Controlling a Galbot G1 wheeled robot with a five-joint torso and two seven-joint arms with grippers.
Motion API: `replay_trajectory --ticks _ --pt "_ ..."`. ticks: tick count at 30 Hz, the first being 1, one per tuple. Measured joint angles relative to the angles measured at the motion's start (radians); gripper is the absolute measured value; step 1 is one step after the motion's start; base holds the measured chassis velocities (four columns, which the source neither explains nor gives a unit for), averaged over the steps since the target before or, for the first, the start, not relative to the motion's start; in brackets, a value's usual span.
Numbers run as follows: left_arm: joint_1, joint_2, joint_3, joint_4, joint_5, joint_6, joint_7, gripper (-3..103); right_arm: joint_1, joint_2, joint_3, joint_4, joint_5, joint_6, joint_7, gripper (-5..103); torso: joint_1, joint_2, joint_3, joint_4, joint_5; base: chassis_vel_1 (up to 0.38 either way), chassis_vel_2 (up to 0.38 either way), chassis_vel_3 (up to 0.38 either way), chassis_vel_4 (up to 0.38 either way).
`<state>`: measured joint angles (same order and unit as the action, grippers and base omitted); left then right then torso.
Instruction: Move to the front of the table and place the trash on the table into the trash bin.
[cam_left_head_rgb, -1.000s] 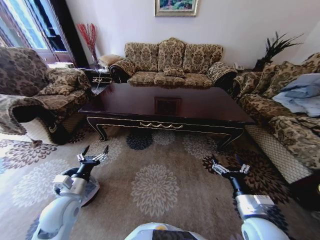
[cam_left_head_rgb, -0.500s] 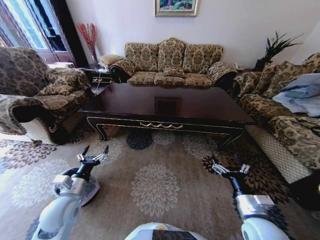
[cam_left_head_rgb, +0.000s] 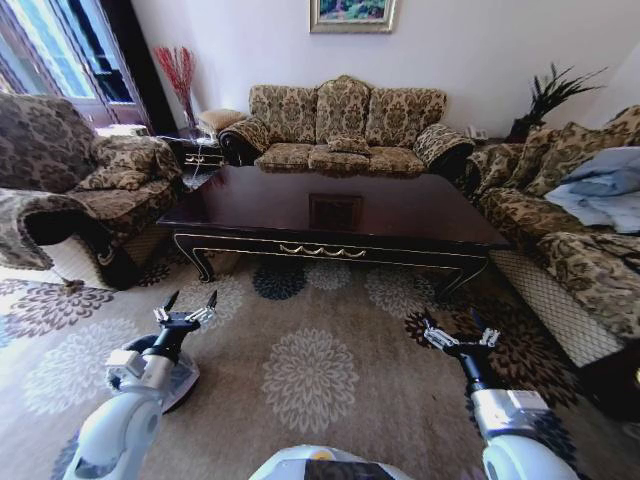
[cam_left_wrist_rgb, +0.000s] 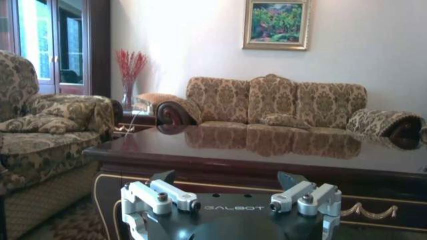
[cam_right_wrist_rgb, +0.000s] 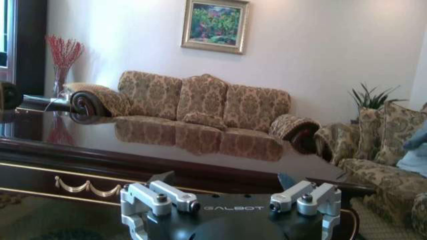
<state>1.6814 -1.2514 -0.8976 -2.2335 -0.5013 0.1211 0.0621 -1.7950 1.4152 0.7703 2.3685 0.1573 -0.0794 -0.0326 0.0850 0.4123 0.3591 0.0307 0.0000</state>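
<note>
Gleaming dark-red, the glossy carved table (cam_left_head_rgb: 400, 215) faces both spread metal tools, left (cam_left_head_rgb: 187, 302) and right (cam_left_head_rgb: 459, 328), over patterned carpet (cam_left_head_rgb: 310, 375).

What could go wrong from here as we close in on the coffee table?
1. Both grippers, left and right, are held open and forward, low over the carpet; driving in could knock them into the coffee table at its gold-trimmed apron.
2. The armchair and right-hand sofa flank the table closely, leaving tight room to turn.
3. The glossy top mirrors the far sofa, which could mask small items.
</note>
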Motion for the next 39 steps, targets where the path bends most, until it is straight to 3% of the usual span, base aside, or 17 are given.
replay_trajectory --ticks 39 --pt "0.0 0.0 0.0 0.0 0.0 0.0 0.0 100 0.0 0.0 0.0 0.0 0.0 0.0 0.0 100 0.0 0.0 0.0 0.0 0.0 0.0 0.0 0.0 0.0"
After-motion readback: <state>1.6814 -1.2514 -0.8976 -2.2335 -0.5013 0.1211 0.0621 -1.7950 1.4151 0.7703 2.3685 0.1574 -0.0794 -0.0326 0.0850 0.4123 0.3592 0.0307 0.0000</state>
